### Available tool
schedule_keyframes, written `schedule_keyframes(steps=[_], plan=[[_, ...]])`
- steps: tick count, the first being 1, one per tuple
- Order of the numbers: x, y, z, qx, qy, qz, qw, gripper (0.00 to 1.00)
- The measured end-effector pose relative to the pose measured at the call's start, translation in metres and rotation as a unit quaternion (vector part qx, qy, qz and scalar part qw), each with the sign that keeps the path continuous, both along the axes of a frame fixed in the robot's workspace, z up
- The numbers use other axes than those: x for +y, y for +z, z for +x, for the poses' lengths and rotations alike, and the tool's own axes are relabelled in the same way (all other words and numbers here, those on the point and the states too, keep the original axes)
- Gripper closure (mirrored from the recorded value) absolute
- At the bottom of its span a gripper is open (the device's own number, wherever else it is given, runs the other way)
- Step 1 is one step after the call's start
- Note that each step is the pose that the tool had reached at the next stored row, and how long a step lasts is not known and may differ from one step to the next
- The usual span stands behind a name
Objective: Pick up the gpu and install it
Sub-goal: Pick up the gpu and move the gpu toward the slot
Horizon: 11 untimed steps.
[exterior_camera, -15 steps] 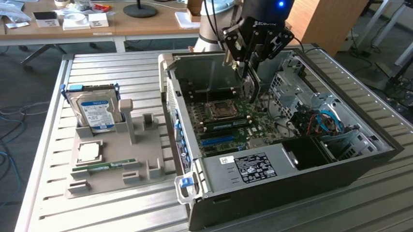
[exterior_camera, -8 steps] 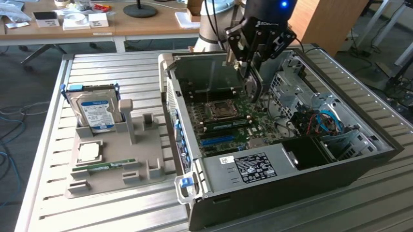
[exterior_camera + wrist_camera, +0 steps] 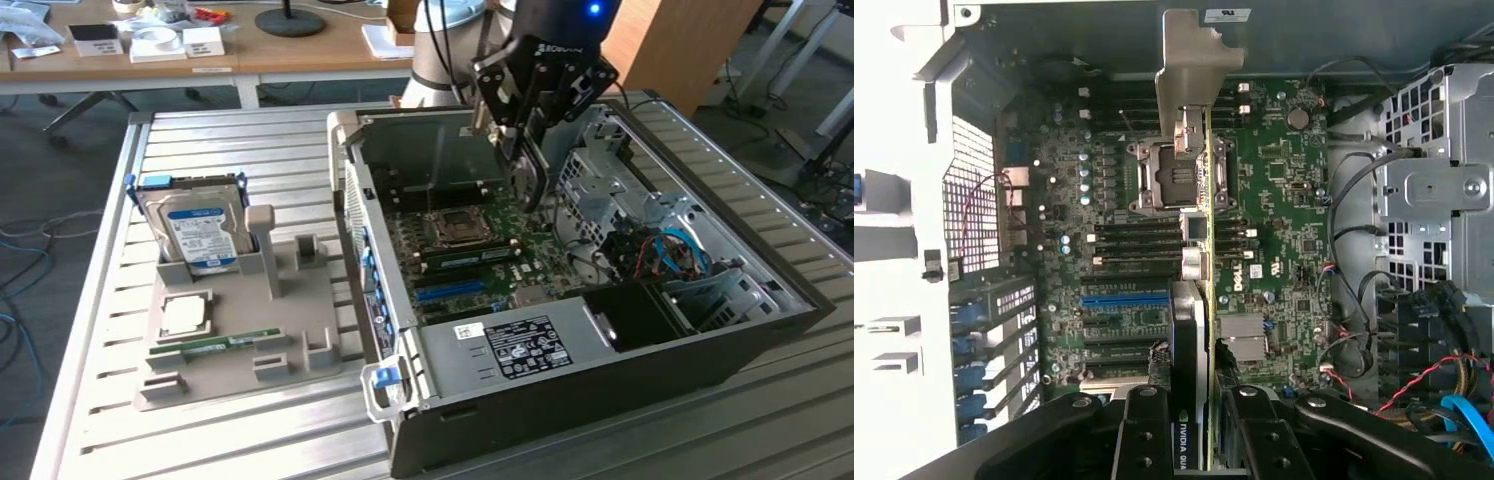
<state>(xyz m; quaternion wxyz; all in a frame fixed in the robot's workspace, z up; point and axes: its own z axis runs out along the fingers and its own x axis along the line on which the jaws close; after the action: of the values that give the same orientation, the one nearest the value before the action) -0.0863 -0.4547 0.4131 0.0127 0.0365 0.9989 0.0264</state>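
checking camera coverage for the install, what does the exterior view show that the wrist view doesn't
Exterior view's own: the hard drive and memory stick on the grey tray beside the case. Wrist view's own: the gpu edge-on, with its printed label and silver bracket. Shared: the gripper shut on the gpu above the motherboard and its blue slot.

I read this as robotics lab in office space. Open PC case on slatted metal bench; robot arm mounted just behind case; cluttered wooden desks further behind.
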Motion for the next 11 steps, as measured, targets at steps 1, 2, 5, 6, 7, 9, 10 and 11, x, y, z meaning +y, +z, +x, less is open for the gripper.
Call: schedule_keyframes(steps=[1, 2, 5, 6, 7, 9, 10, 11], plan=[[0.0000, 0.0000, 0.0009, 0.0000, 0.000, 0.0000, 1.0000, 0.73], [0.0000, 0.0000, 0.0019, 0.0000, 0.000, 0.0000, 1.0000, 0.73], [0.0000, 0.0000, 0.0053, 0.0000, 0.000, 0.0000, 1.0000, 0.73], [0.0000, 0.0000, 0.0063, 0.0000, 0.000, 0.0000, 1.0000, 0.73], [0.0000, 0.0000, 0.0073, 0.0000, 0.000, 0.0000, 1.0000, 0.73], [0.0000, 0.0000, 0.0082, 0.0000, 0.000, 0.0000, 1.0000, 0.73], [0.0000, 0.0000, 0.0082, 0.0000, 0.000, 0.0000, 1.0000, 0.73], [0.0000, 0.0000, 0.0082, 0.0000, 0.000, 0.0000, 1.0000, 0.73]])
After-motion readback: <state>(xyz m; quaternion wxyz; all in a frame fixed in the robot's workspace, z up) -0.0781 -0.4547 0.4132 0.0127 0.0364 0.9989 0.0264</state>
